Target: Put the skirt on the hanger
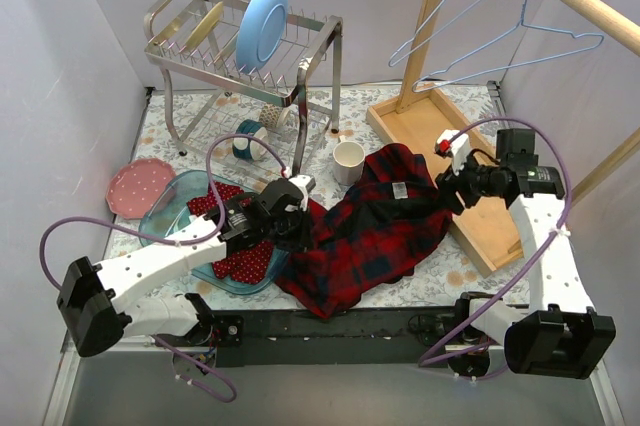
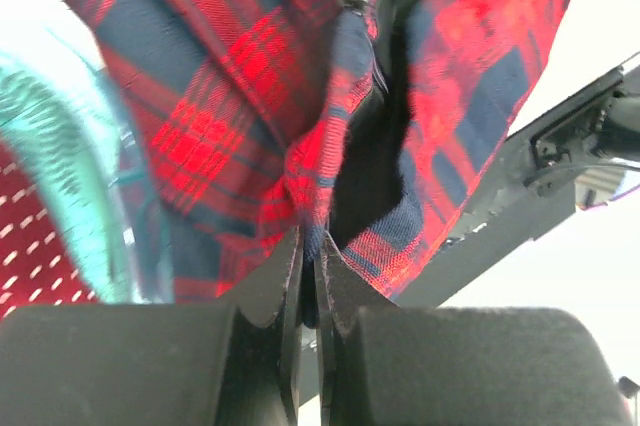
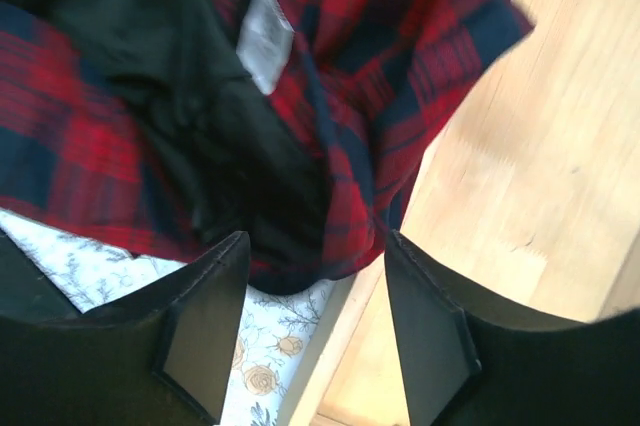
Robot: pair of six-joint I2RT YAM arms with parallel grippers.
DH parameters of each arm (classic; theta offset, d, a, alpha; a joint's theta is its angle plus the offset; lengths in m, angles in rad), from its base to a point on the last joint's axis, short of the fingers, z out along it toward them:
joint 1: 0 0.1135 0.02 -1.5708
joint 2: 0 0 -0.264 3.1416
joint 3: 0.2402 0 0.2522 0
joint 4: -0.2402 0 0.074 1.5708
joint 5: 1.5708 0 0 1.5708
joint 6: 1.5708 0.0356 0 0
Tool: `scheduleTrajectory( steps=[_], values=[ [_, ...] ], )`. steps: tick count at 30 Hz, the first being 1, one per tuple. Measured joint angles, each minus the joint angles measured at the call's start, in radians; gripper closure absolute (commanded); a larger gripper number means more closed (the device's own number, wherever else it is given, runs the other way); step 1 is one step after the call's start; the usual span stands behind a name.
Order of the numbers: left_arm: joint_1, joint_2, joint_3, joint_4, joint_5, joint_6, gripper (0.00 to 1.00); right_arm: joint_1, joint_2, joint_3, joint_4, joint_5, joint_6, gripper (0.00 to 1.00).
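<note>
While left gripper (image 2: 310,268) pinches shut on dark red-and-navy plaid cloth skirt (image 1: 385,221) and right gripper (image 3: 315,246) gapes empty, hanging seems underway; next, get it onto blue hanger.

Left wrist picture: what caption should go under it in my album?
Left jaws pinch a fold of red-and-navy plaid garment, with the teal bowl and polka-dot cloth at left.
</note>
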Motion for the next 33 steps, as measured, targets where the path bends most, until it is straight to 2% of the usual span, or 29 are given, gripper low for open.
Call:
scheduleTrajectory(
  steps=[6, 10, 12, 13, 15, 20, 24, 28, 33],
  values=[
    [0.014, 0.070, 0.002, 0.064, 0.064, 0.035, 1.00, 0.000, -0.002, 0.235, -0.119, -0.086, -0.027, 0.31],
    [0.027, 0.075, 0.002, 0.089, 0.088, 0.059, 1.00, 0.000, 0.006, 0.364, -0.120, -0.088, 0.054, 0.31],
    [0.033, 0.075, 0.002, 0.104, 0.097, 0.069, 1.00, 0.000, 0.019, 0.429, -0.105, -0.088, 0.137, 0.30],
    [0.037, 0.075, 0.002, 0.111, 0.102, 0.074, 1.00, 0.000, 0.027, 0.457, -0.085, -0.087, 0.181, 0.26],
    [0.040, 0.073, 0.002, 0.122, 0.110, 0.081, 1.00, 0.000, 0.037, 0.496, -0.031, -0.075, 0.285, 0.23],
    [0.046, 0.062, -0.006, 0.148, 0.128, 0.095, 1.00, 0.000, 0.034, 0.534, 0.163, -0.005, 0.576, 0.27],
    [0.050, 0.048, -0.024, 0.159, 0.137, 0.100, 1.00, 0.000, 0.047, 0.575, 0.257, 0.130, 0.772, 0.26],
    [0.051, 0.047, -0.029, 0.164, 0.142, 0.103, 1.00, 0.000, 0.088, 0.607, 0.325, 0.272, 0.907, 0.26],
    [0.055, 0.047, -0.029, 0.167, 0.146, 0.103, 1.00, 0.004, 0.142, 0.606, 0.400, 0.344, 1.022, 0.27]
  ],
)
